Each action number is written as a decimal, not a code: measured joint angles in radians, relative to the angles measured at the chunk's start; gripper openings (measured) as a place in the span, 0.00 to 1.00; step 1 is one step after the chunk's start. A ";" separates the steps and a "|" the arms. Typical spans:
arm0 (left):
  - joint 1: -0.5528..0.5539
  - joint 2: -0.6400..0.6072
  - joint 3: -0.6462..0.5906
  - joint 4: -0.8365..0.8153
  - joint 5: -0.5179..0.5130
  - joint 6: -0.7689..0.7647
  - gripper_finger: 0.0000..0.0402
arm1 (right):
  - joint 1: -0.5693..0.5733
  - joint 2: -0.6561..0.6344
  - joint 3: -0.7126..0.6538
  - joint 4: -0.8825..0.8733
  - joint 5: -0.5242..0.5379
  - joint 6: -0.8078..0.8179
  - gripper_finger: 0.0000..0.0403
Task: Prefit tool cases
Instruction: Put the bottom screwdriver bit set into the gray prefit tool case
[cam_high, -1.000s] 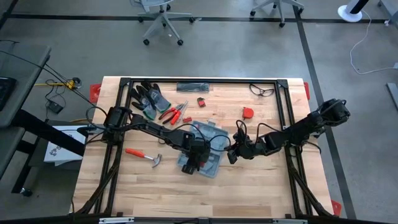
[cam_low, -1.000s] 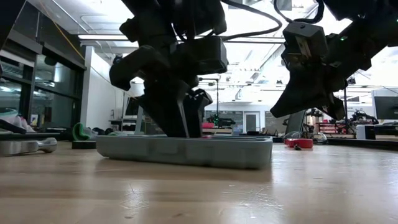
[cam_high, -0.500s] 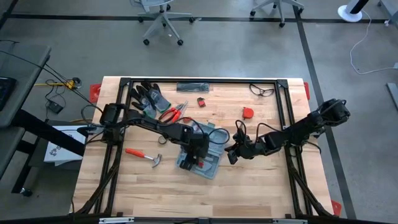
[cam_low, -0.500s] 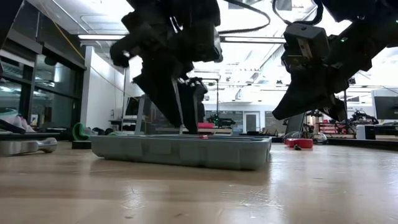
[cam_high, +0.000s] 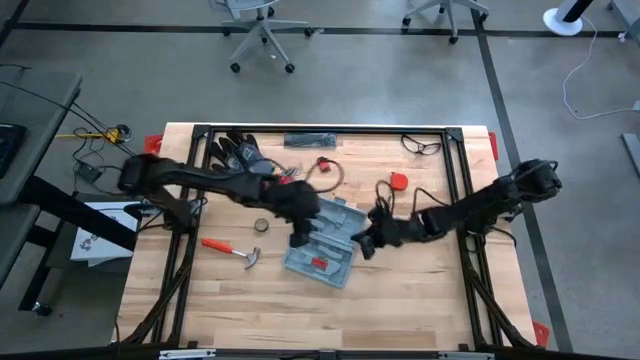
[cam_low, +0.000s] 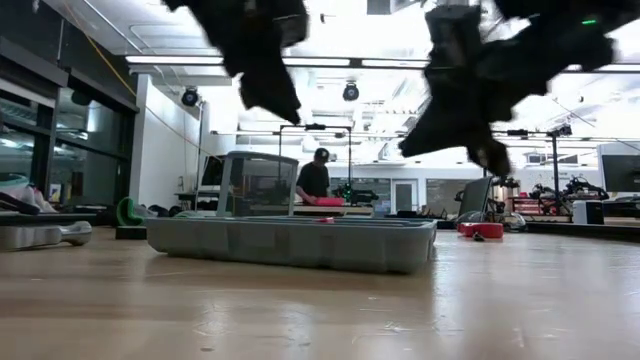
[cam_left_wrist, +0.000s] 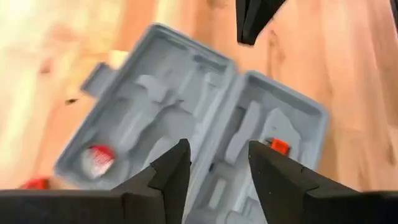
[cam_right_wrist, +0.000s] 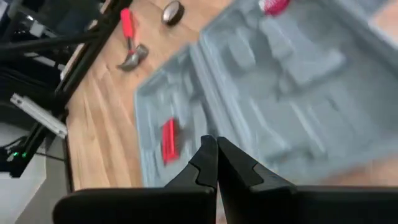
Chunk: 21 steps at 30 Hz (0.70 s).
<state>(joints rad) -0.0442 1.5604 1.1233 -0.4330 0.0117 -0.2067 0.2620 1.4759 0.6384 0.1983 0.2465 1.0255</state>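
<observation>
The blue-grey tool case (cam_high: 335, 228) lies open and flat on the table's middle, both halves resting on the wood, recesses up (cam_left_wrist: 186, 112). A small red piece (cam_high: 318, 263) sits in its near half. A round red-and-white thing (cam_left_wrist: 99, 158) sits in the other half. My left gripper (cam_high: 297, 238) hangs open over the case's left side, well above it (cam_low: 285, 110), with nothing between its fingers (cam_left_wrist: 214, 165). My right gripper (cam_high: 362, 245) is shut (cam_right_wrist: 216, 152) and hovers at the case's right edge, clear of it (cam_low: 490, 155).
Left of the case lie a red-handled hammer (cam_high: 232, 250) and a small round roll (cam_high: 262, 226). Toward the far edge are dark gloves (cam_high: 240, 155), red pliers (cam_high: 285, 178), a red tape measure (cam_high: 398, 181) and glasses (cam_high: 422, 146). A person (cam_low: 315, 178) stands far behind.
My left gripper has come up out of the case's near half and drawn back toward the table's far left, rolling as it rose. The red piece stays in the recess where the fingers stood. My right gripper has edged a little toward the case, still shut.
</observation>
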 joint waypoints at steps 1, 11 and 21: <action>-0.004 -0.037 -0.055 0.036 -0.018 -0.036 0.36 | -0.017 0.017 0.021 -0.014 -0.025 -0.021 0.00; -0.042 -0.215 -0.474 0.228 -0.035 -0.361 0.29 | -0.031 0.156 0.168 -0.056 -0.170 -0.132 0.00; -0.063 -0.139 -0.518 0.261 0.074 -0.387 0.28 | 0.021 0.241 0.181 -0.063 -0.227 -0.032 0.00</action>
<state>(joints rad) -0.1076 1.4217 0.6048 -0.1719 0.0861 -0.5936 0.2830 1.7172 0.8196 0.1354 0.0198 0.9936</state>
